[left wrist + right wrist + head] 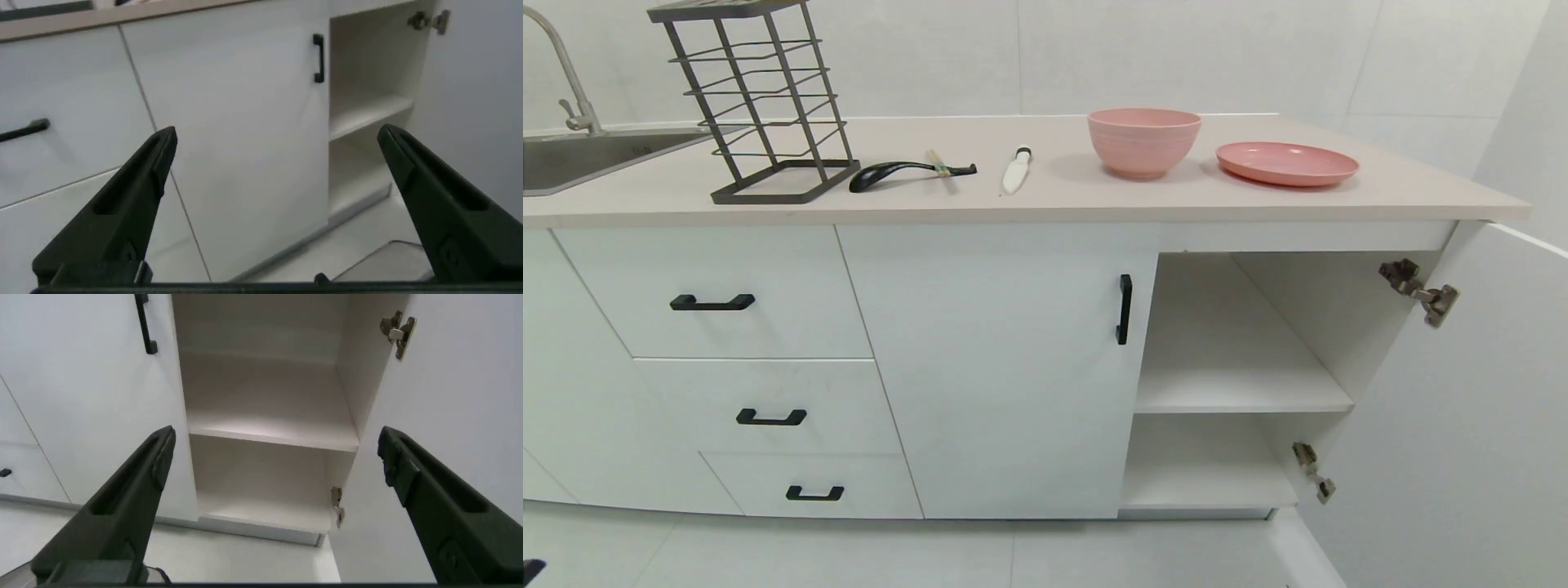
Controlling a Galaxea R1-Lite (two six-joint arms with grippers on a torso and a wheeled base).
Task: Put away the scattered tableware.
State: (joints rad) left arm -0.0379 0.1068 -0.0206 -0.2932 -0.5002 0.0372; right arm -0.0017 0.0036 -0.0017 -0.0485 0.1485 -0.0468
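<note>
The pink bowl (1143, 143) stands upright on the counter (1421, 192), and everything else can be placed from it. Just beside the bowl, on the robot's right, a pink plate (1286, 162) lies flat, close to it but not touching. On the bowl's other side, a little apart, lies a white utensil (1016, 170) with a dark end. Farther from the bowl on that same side is a black spoon (890, 173), with chopsticks (941, 166) lying across its handle. Beyond the spoon, still farther from the bowl, a dark wire rack (764, 106) stands upright. The sink (588, 155) and its faucet (564, 73) are farthest of all on that side.

Below the bowl and plate, the cabinet is open. Its door (1486, 408) is swung out to the robot's right, and a bare shelf (1233, 392) divides the inside into an upper and a lower compartment. Below the bowl toward the spoon's side is a shut door (1005, 367) with a black handle (1125, 309), and past it are three drawers (768, 400).

The left gripper (276, 135) is held low, below the bowl's level, facing the shut door. Its fingers are spread wide with nothing between them. The right gripper (276, 433) faces the open cabinet under the bowl, its fingers likewise spread apart and holding nothing.
</note>
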